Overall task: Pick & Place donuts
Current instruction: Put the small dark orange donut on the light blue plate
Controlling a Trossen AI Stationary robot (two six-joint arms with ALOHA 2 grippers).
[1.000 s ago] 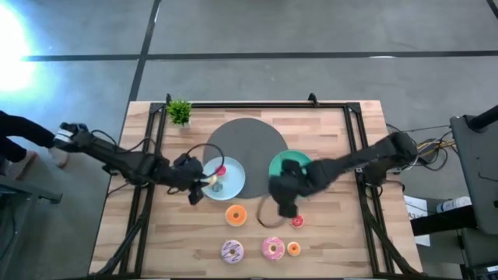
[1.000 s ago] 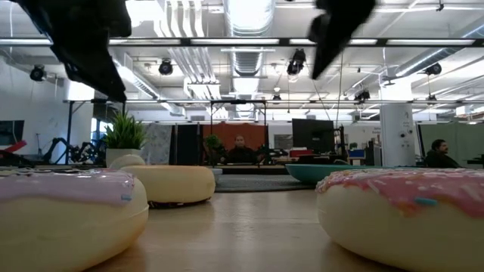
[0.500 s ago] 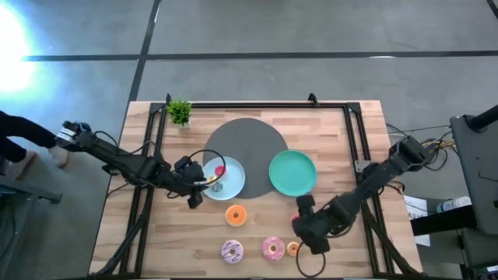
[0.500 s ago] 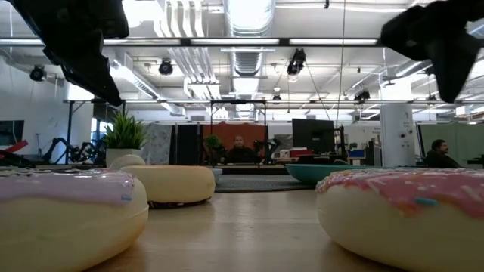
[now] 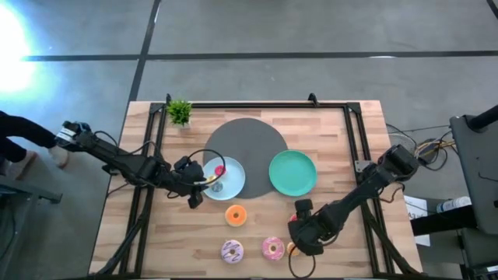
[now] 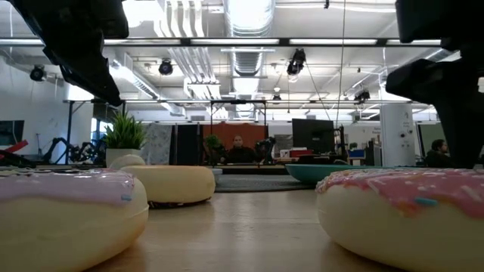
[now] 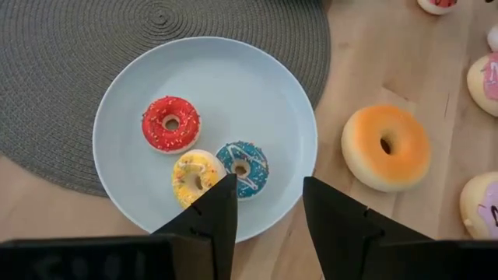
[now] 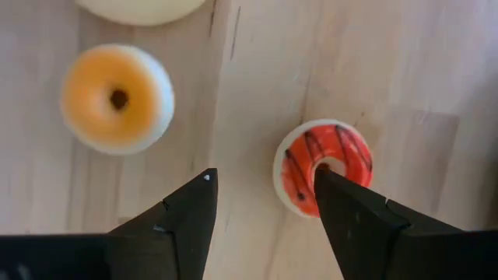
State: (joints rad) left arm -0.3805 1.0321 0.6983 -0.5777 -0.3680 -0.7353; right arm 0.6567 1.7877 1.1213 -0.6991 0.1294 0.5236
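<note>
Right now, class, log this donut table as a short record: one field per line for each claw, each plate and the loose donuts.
left claw: open, over the light blue plate's edge
right claw: open, above bare wood beside the tiny red donut
light blue plate: holds three tiny donuts, red, yellow, blue
green plate: nothing on it
loose on wood: large orange donut, pink donut, white-purple donut

Toy ring donuts, flat on plate and table

Red donut [image 7: 170, 124], yellow donut [image 7: 196, 176] and blue donut [image 7: 243, 167] share the light blue plate [image 7: 264, 93]; larger orange donut [image 7: 386, 147] lies beside it on wood.
</note>
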